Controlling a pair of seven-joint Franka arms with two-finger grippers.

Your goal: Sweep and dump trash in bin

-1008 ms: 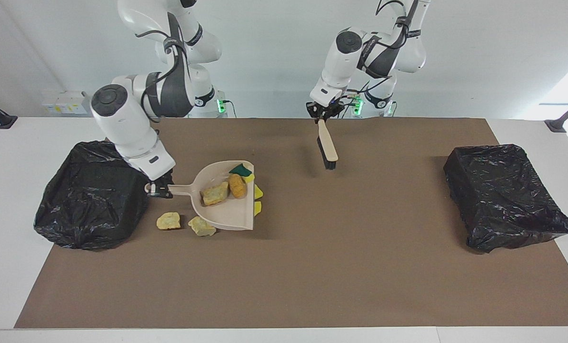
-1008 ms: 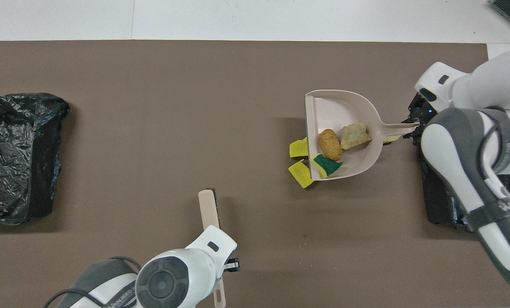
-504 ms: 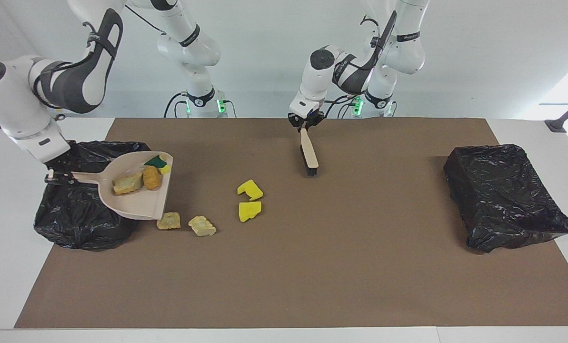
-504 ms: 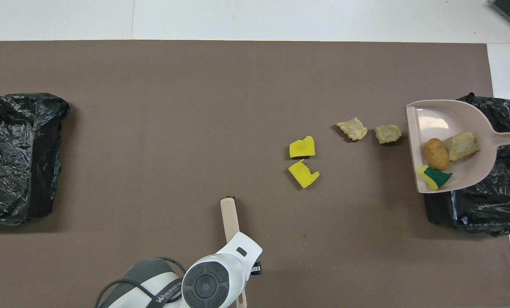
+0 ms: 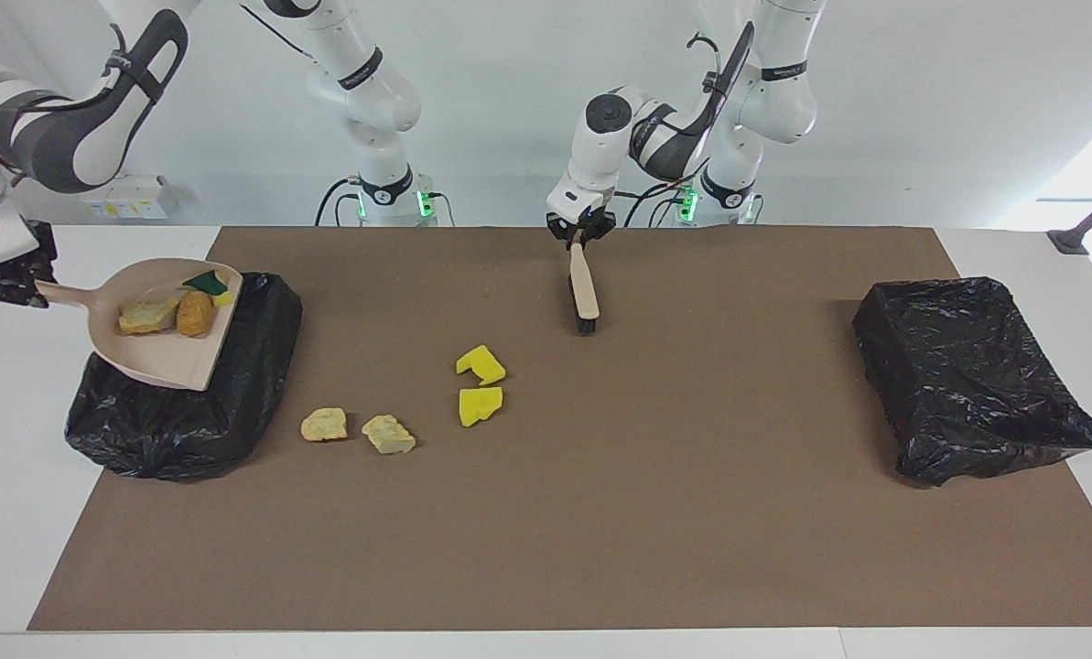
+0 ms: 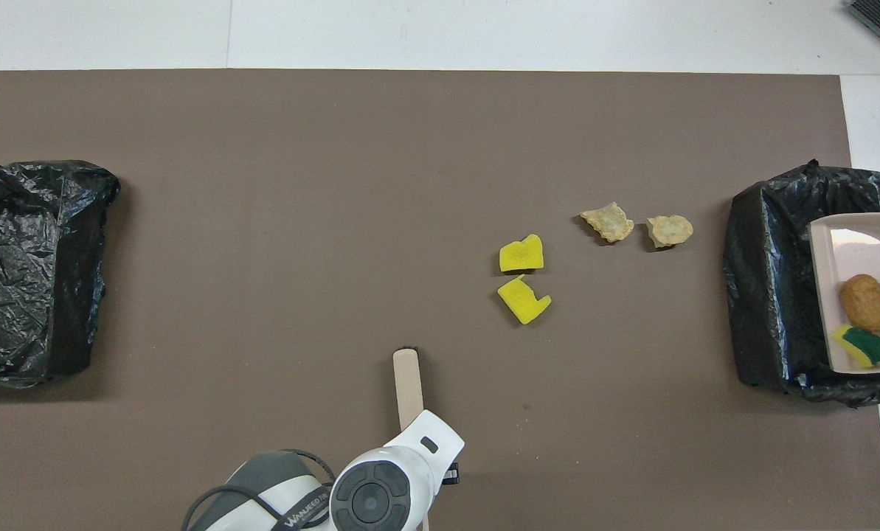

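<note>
the beige plastic dustpan [image 5: 156,343] hangs over the crinkled black-bagged bin [image 5: 189,403] at the right arm's end of the table, its thin handle pinched in the right gripper [image 5: 16,284], whose arm is raised high with the elbow bent. in the pan lie a pale tan crumbly chunk [image 5: 145,315], a rounded orange-brown lump [image 5: 195,313] and a green-and-yellow sponge [image 5: 209,284]. on the matte brown mat [image 5: 600,513] rest two notched bright yellow sponge pieces [image 5: 480,384] and two more tan crumbly chunks [image 5: 358,428], side by side, near that bin. the left gripper [image 5: 578,231], pressed together on the flat wooden handle of a black-bristled brush [image 5: 584,291], points down, bristles at the mat. a second black-bagged bin [image 5: 967,380] sits at the left arm's end.
</note>
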